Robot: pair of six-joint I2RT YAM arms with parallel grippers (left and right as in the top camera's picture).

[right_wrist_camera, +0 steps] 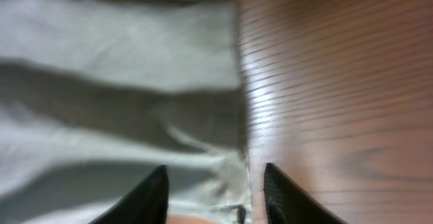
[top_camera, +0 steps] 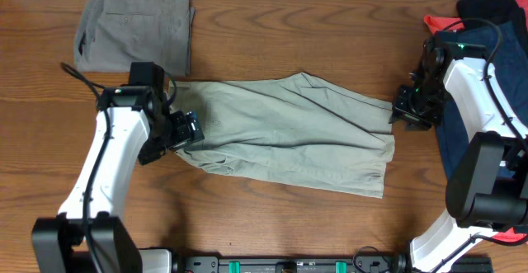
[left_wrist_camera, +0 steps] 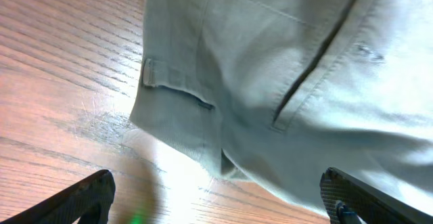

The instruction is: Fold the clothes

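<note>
Wooden table point(top_camera: 272, 223): brown grain, carries all items. Khaki-beige shorts point(top_camera: 289, 133): 1 pr, spread flat across centre, waistband end to robot's L, leg hems to R, creased, not folded. Dark navy shorts point(top_camera: 452, 145): heaped at R edge, partly under R arm; red cloth point(top_camera: 441, 21) and black cloth point(top_camera: 487, 5) at the heap's far end. Grey-olive shorts point(top_camera: 136, 21): 1 pr, folded, far-L corner, almost touching khaki pr. Left gripper point(top_camera: 191, 129): over khaki waistband end, fingers point(left_wrist_camera: 81, 197) spread wide, nothing held. Right gripper point(top_camera: 404, 112): at khaki hem edge, fingers point(right_wrist_camera: 145, 197) part-way apart, hem edge between them, not pinched. Belt loop point(left_wrist_camera: 154, 73): on waistband, lying flat.
</note>
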